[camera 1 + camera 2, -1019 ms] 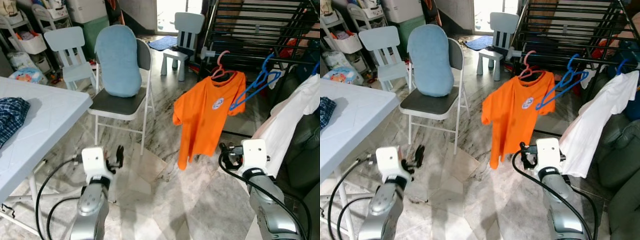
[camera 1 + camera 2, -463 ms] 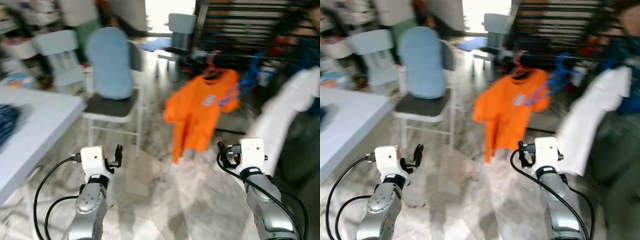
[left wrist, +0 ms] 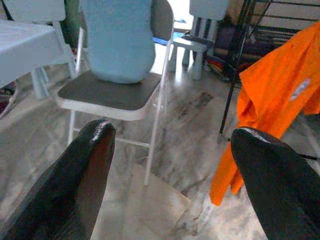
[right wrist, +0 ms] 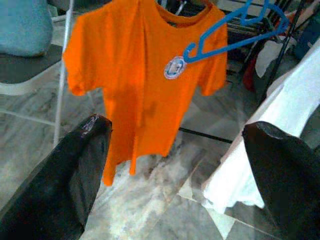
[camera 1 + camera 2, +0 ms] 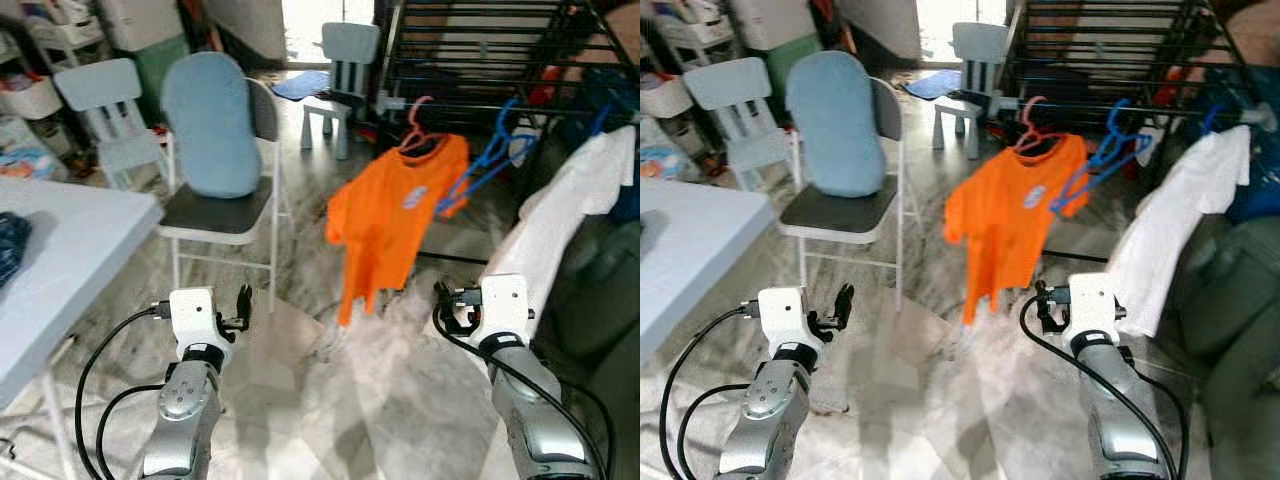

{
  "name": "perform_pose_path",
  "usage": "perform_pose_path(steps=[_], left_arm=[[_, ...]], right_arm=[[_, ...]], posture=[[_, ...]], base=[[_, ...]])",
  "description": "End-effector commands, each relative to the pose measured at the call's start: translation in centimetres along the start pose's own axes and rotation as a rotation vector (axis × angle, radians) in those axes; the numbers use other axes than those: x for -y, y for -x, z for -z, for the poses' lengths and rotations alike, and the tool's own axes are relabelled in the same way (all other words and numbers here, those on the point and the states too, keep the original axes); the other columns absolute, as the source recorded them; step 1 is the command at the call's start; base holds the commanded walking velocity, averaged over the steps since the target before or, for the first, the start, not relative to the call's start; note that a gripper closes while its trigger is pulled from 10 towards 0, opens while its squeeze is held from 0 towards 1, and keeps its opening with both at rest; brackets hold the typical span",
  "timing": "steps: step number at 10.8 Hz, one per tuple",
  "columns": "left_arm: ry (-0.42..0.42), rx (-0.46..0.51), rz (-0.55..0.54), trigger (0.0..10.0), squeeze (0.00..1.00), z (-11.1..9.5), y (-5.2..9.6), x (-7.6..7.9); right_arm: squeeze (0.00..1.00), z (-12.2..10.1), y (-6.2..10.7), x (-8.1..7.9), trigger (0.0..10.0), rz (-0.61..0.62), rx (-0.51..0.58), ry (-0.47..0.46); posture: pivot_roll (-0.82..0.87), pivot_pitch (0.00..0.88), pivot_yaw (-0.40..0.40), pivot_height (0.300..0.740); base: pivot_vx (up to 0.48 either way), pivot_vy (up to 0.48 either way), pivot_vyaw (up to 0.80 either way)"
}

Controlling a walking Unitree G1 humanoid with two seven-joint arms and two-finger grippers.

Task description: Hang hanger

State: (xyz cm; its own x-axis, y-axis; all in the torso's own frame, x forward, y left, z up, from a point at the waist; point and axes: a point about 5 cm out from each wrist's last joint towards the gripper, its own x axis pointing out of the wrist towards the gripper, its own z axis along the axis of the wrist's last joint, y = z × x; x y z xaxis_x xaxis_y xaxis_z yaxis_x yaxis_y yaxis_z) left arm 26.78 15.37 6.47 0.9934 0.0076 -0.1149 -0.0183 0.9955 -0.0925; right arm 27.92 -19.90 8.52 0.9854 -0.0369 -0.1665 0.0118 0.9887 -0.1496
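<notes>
An orange T-shirt (image 5: 395,225) hangs on a pink hanger (image 5: 418,125) from a rail of the black drying rack (image 5: 480,70). Beside it an empty blue hanger (image 5: 490,160) hangs tilted on the same rail, and a white shirt (image 5: 570,210) hangs further right. My left gripper (image 5: 243,303) is held low over the floor, well left of the rack, open and empty. My right gripper (image 5: 443,306) is open and empty too, low in front of the orange shirt and the white one. In the right wrist view the orange T-shirt (image 4: 145,85) and the blue hanger (image 4: 235,35) lie ahead of the fingers (image 4: 75,170).
A folding chair (image 5: 215,210) with a light blue cushion (image 5: 205,125) stands ahead on the left. A white table (image 5: 70,270) reaches in from the left edge. Two small pale chairs (image 5: 100,95) (image 5: 345,50) stand behind. A dark sofa (image 5: 610,290) is at the right. Marble floor (image 5: 330,390) lies between my arms.
The whole picture has shifted a little left and was blurred half a second ago, so the camera moved. Both grippers stay open in the same pose.
</notes>
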Motion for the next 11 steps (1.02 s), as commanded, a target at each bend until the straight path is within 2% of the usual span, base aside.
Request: perform_pose_path(steps=[1, 2, 4, 11], left_arm=[[-0.003, 0.000, -0.001, 10.0, 0.00, -0.1, -0.2, -0.2], [-0.006, 0.001, -0.003, 10.0, 0.00, -0.1, -0.3, -0.2], [-0.013, -0.002, -0.002, 10.0, 0.00, -0.1, -0.3, 0.0], [-0.020, 0.000, 0.005, 10.0, 0.00, -0.1, -0.7, 0.4]], right_arm=[[0.00, -0.2, -0.2, -0.3, 10.0, -0.004, 0.003, -0.004], [0.00, -0.3, -0.4, -0.5, 10.0, -0.017, 0.011, 0.016], [0.00, -0.5, -0.3, -1.0, 10.0, -0.049, 0.021, 0.060], [0.00, -0.7, -0.4, -1.3, 10.0, -0.071, 0.035, 0.051]], posture=[[-0.20, 0.000, 0.081, 0.740], [-0.20, 0.000, 0.082, 0.740], [-0.20, 0.000, 0.083, 0.740], [-0.21, 0.000, 0.089, 0.740]], base=[[0.000, 0.319, 0.00], [0.000, 0.368, 0.00], [0.000, 0.000, 0.80], [0.000, 0.000, 0.80]])
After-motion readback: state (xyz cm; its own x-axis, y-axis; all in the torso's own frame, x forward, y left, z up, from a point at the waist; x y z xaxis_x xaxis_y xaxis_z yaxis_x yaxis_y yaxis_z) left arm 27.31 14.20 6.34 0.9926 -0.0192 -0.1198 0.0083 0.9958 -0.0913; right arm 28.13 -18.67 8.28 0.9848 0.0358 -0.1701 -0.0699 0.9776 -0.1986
